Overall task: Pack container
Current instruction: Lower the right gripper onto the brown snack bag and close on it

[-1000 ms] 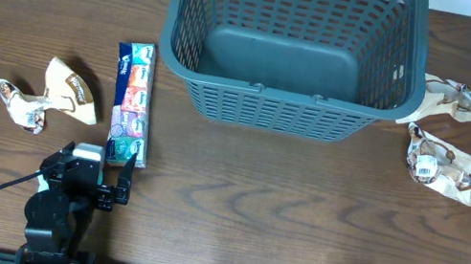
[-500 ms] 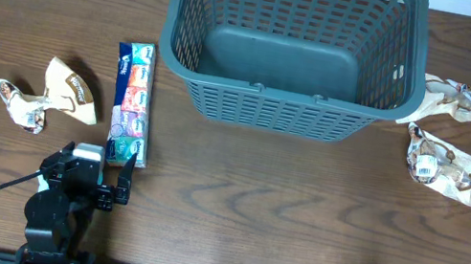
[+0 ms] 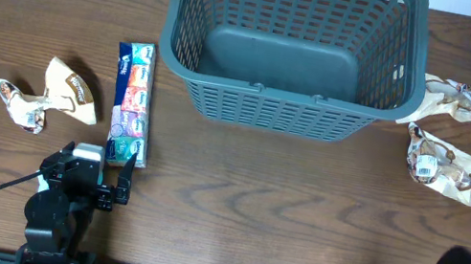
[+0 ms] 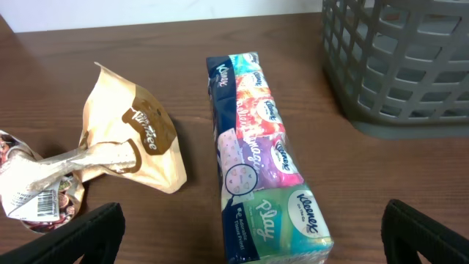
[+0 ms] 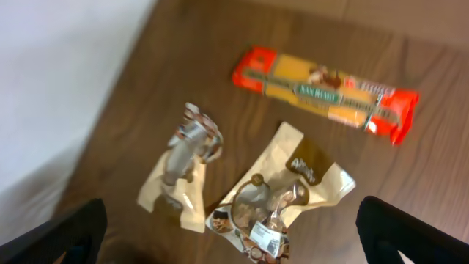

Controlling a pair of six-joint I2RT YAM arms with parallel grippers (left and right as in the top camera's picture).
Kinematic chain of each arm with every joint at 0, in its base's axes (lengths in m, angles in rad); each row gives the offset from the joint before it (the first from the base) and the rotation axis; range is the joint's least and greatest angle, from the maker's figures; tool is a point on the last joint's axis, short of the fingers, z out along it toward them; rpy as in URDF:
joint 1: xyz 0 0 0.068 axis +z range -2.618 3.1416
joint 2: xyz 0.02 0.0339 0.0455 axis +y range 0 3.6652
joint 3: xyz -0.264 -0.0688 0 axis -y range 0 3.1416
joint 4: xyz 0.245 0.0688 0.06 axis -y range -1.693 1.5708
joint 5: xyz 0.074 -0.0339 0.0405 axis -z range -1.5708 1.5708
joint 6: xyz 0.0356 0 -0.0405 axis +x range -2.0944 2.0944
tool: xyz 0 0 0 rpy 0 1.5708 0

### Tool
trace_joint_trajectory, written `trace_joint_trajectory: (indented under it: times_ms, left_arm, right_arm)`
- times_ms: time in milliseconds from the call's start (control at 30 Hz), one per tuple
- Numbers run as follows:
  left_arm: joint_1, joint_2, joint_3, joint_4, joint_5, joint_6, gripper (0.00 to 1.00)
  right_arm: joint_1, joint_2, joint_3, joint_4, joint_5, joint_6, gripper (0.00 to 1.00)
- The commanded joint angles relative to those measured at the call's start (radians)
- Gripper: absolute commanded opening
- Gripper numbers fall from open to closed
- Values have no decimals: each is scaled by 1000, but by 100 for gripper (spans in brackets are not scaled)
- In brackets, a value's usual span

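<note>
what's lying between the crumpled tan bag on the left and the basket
A Kleenex tissue multipack lies lengthwise between the tan bag and the basket, touching neither. The overhead and left wrist views both show it.

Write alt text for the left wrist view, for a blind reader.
A pack of Kleenex tissues lies on the wooden table ahead of the open left gripper. A crumpled beige bag lies to its left, a corner of the container to its right.
</note>
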Motion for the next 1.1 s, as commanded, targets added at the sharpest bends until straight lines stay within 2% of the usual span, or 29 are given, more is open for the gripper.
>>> trace_joint_trajectory:
  times_ms: [0,67,233,333,633,900,1067]
  left_arm:
    - [6,-7,-14,-16,8,-13,99]
    - [6,-7,-14,-16,8,-13,99]
    - [6,-7,-14,-16,7,-13,99]
    - [6,-7,-14,-16,8,-13,99]
    - [6,-7,-14,-16,7,-13,99]
    - [6,-7,-14,-16,8,-13,99]
    - [6,-7,-14,-16,7,-13,99]
  right_arm:
    - [-12,116,7,-29,-2,98,99]
    - [-14,171,7,-66,-17,153,99]
    - [-20,274,7,-222,-19,426,99]
    - [-19,301,6,-274,-19,505,99]
    - [-14,322,-92,-232,-6,510,99]
    - [-14,321,-342,47,-58,320,99]
    - [-13,321,-463,147,-122,328,99]
